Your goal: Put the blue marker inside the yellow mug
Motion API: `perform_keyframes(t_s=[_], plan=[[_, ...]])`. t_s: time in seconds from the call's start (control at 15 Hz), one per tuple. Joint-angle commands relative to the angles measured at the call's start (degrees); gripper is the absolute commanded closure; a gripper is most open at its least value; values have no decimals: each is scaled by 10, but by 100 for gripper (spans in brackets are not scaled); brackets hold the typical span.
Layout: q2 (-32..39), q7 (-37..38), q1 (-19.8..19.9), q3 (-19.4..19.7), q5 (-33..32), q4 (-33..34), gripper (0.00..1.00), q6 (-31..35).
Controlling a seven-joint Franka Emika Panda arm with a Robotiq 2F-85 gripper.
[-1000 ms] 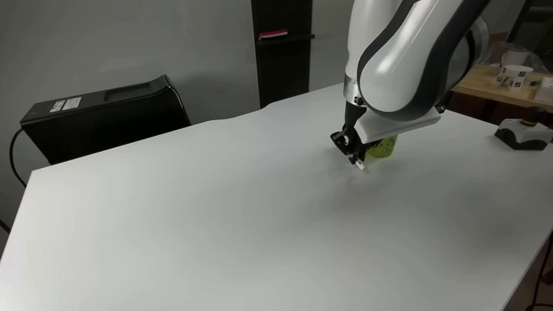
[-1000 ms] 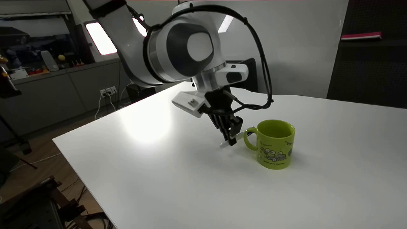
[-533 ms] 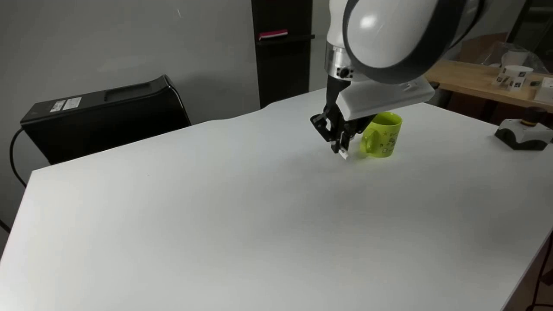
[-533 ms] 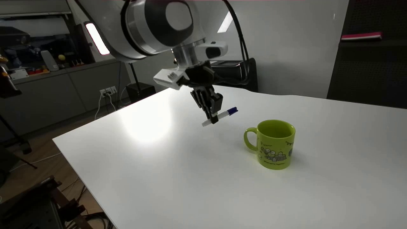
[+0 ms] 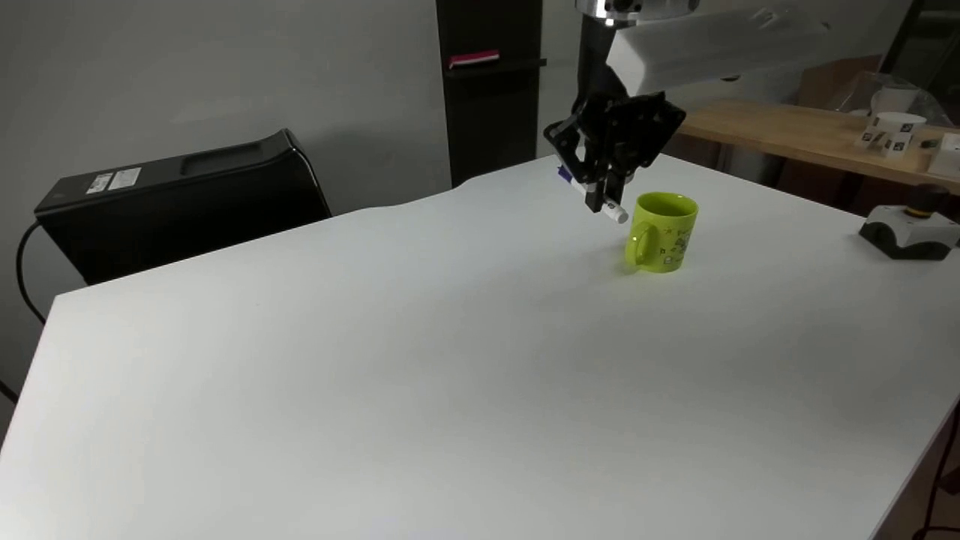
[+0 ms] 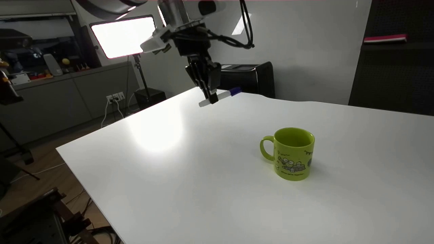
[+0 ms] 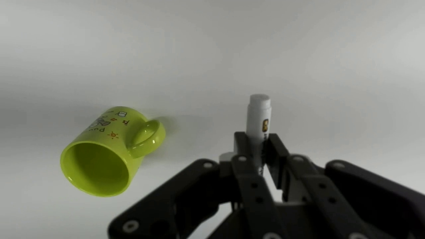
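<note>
The yellow mug stands upright on the table, its handle toward the gripper's side; it also shows in an exterior view and at the left of the wrist view. My gripper is shut on the blue marker and holds it above the table, apart from the mug. The marker lies across the fingers, tilted, blue cap end higher than the plain white end. In the wrist view the fingertips pinch the white barrel; the blue cap is hidden there.
The white table lies below. A black box-shaped device stands behind its far edge. A white-and-black button box is at the right, before a wooden side table. A lit panel lamp stands behind.
My gripper has risen from near the tabletop beside the mug's handle, carrying the marker up and away from the mug. The marker stays gripped throughout. The mug has not moved.
</note>
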State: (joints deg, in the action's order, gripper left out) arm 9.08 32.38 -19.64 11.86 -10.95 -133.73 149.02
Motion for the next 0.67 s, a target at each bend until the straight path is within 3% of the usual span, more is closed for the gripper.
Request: perform_keyframes(t_s=[0.0,0.33,0.6], plan=[[-47,15,55,-48,-2,-17,95,-67],[-55,-17,121,-78,52,-11,95,-165],[-34,-25,160,-76,90,-4,95,-192]])
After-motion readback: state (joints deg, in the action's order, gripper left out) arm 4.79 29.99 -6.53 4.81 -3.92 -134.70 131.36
